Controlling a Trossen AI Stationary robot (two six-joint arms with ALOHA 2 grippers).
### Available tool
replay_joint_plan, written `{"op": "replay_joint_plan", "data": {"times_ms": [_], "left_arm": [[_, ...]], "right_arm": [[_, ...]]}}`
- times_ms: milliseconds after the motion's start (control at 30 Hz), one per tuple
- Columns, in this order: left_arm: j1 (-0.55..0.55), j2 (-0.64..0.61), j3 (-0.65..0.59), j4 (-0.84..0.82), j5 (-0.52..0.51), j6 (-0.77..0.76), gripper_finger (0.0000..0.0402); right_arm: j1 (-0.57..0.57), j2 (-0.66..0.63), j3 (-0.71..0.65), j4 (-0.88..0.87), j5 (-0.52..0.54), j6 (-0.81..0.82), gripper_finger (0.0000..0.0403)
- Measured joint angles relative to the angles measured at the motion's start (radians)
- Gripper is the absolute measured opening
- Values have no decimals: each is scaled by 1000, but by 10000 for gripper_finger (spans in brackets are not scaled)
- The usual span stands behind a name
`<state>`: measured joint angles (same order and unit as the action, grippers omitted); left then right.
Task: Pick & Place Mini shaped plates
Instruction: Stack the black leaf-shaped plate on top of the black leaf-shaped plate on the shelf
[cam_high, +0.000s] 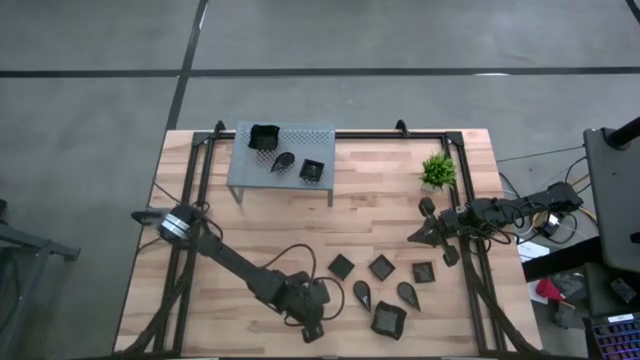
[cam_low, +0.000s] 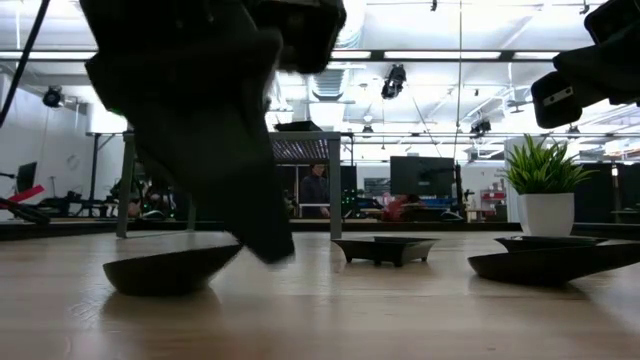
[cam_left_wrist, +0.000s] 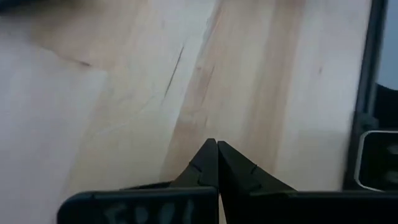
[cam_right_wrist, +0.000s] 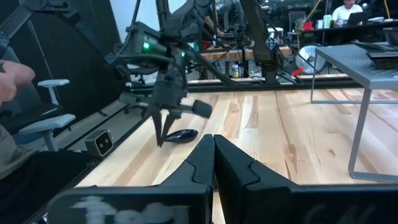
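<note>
Several small black plates lie on the wooden table near its near right part, among them squares (cam_high: 341, 266) (cam_high: 381, 266), teardrops (cam_high: 361, 292) (cam_high: 407, 293) and a larger wavy-rimmed one (cam_high: 388, 318). Three more rest on the grey perforated stand (cam_high: 300, 148) at the far edge. My left gripper (cam_high: 310, 328) (cam_left_wrist: 216, 146) is shut and empty. It points down over bare wood, left of the teardrop plate (cam_right_wrist: 180, 135). In the low view its tip (cam_low: 272, 252) stands beside a plate (cam_low: 170, 270). My right gripper (cam_high: 416, 237) (cam_right_wrist: 213, 140) is shut, raised at the right edge.
A small green plant in a white pot (cam_high: 437, 171) (cam_low: 545, 195) stands at the far right. Black frame rails run along the left edge (cam_high: 190, 200) and the right edge (cam_high: 480, 290) of the table. Bare wood lies between the stand and the plates. People sit in the room beyond.
</note>
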<state>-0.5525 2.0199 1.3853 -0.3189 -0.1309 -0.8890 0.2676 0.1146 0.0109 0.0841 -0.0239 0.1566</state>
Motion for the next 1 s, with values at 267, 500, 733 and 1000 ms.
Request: {"op": "replay_joint_plan", "data": {"times_ms": [267,500,733,1000], "left_arm": [[1,8,5,17,106,-21,0],[-8,6,4,-117,171,-96,0],[-10,-3,5,-180,192,-118,0],[-22,-52,8,-223,203,-97,0]], "right_arm": [[0,0,0,0,0,0,8],[0,0,0,0,0,0,8],[0,0,0,0,0,0,8],[0,0,0,0,0,0,8]]}}
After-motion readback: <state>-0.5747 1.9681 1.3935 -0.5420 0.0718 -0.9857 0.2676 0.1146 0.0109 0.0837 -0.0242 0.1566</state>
